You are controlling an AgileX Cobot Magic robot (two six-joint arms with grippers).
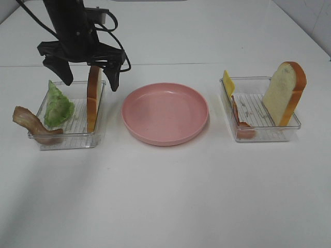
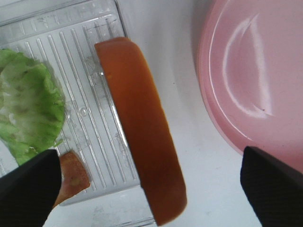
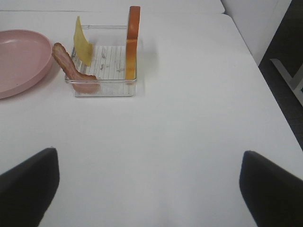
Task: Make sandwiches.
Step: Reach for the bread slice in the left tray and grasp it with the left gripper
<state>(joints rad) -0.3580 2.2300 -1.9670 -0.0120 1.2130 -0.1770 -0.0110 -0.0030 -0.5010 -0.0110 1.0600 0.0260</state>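
My left gripper (image 1: 85, 75) hangs open above the left clear tray (image 1: 67, 142), its fingers either side of an upright bread slice (image 1: 93, 98). The left wrist view shows that slice's orange-brown crust (image 2: 142, 127) between the open fingertips (image 2: 28, 189), with a green lettuce leaf (image 2: 28, 118) and bacon (image 2: 71, 175) beside it. The lettuce (image 1: 57, 106) and a bacon strip (image 1: 33, 124) lie in that tray. The right clear tray (image 1: 269, 137) holds a second bread slice (image 1: 283, 93), yellow cheese (image 1: 228, 82) and bacon (image 1: 242, 124). My right gripper (image 3: 151, 194) is open and empty, well back from that tray (image 3: 109, 66).
A pink round plate (image 1: 165, 113) sits between the two trays and holds nothing; it also shows in the left wrist view (image 2: 255, 85) and the right wrist view (image 3: 19, 56). The white table's right edge (image 3: 265, 80) is near the right tray.
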